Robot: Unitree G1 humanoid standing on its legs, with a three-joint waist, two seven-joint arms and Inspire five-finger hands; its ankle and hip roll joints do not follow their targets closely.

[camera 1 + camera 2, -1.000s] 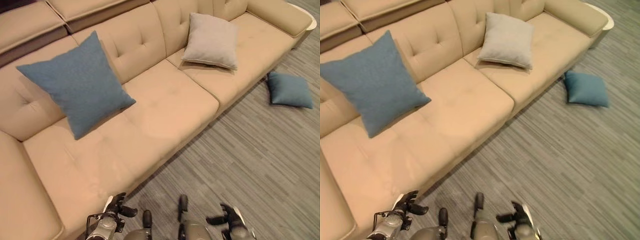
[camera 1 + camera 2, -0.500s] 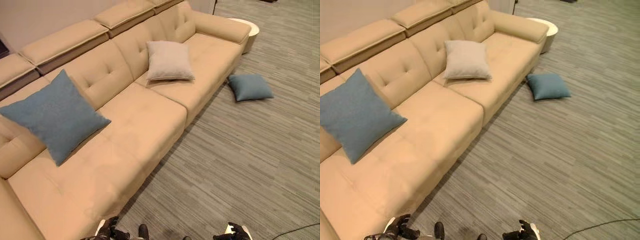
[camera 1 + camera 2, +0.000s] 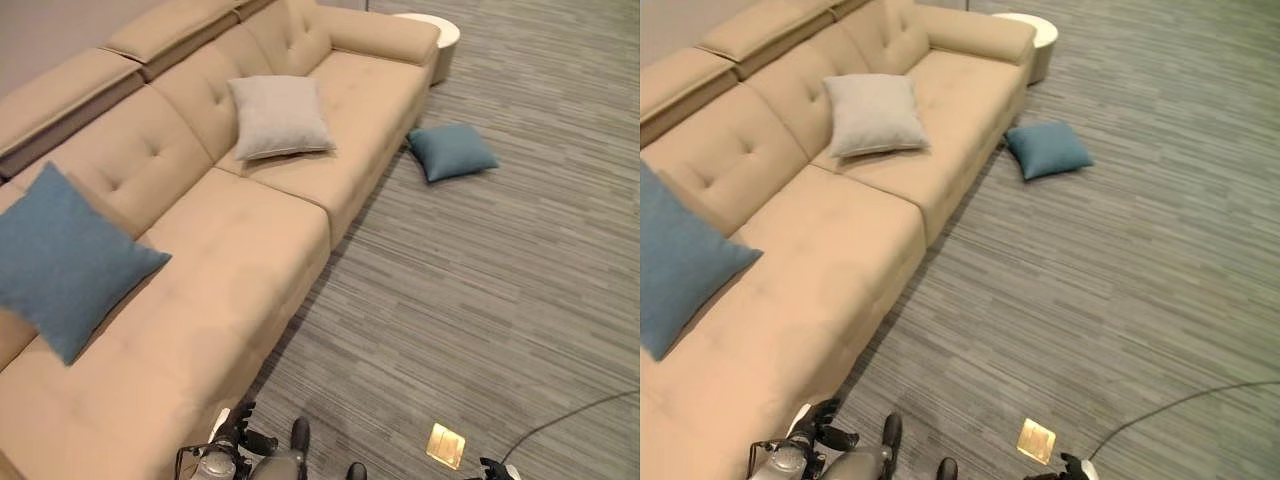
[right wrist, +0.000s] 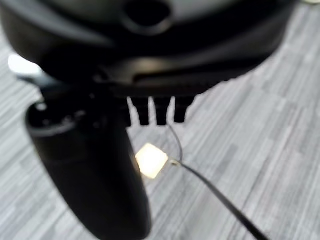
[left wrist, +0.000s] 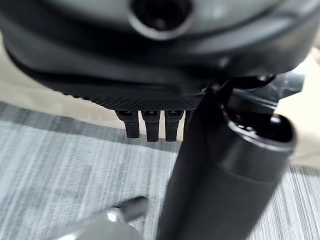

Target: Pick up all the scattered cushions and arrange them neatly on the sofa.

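Shift: camera view has swung right along the sofa (image 3: 250,250) since a second ago; the cushions lie as they did, while both hands have sunk lower in the eye views.
Left hand: left hand (image 3: 235,440) hangs low beside the sofa's front edge, its fingers (image 5: 150,125) hanging loosely in a row, relaxed and holding nothing.
Right hand: right hand (image 3: 1072,468) hangs over bare floor (image 3: 520,300), its fingers (image 4: 160,111) likewise slack and empty, a brass floor plate (image 3: 445,445) just beyond them.
Task's thing: small blue cushion (image 3: 452,151) lies flat on the floor, far ahead of both sets of fingers, close against the sofa's far end and near a round white side table (image 3: 432,30).
Key relation: judged from here, the stray cushion sits well apart from either hand, ahead and slightly toward the right-hand fingers, so the right hand looks the nearer; roughly square, it offers no marked long axis.
On the sofa: a grey cushion (image 3: 277,115) leans on the backrest, well ahead of the left fingers; a large blue cushion (image 3: 65,265) leans out to their left.
Next, as a judgement: the robot must walk forward before any fingers can reach the floor cushion.
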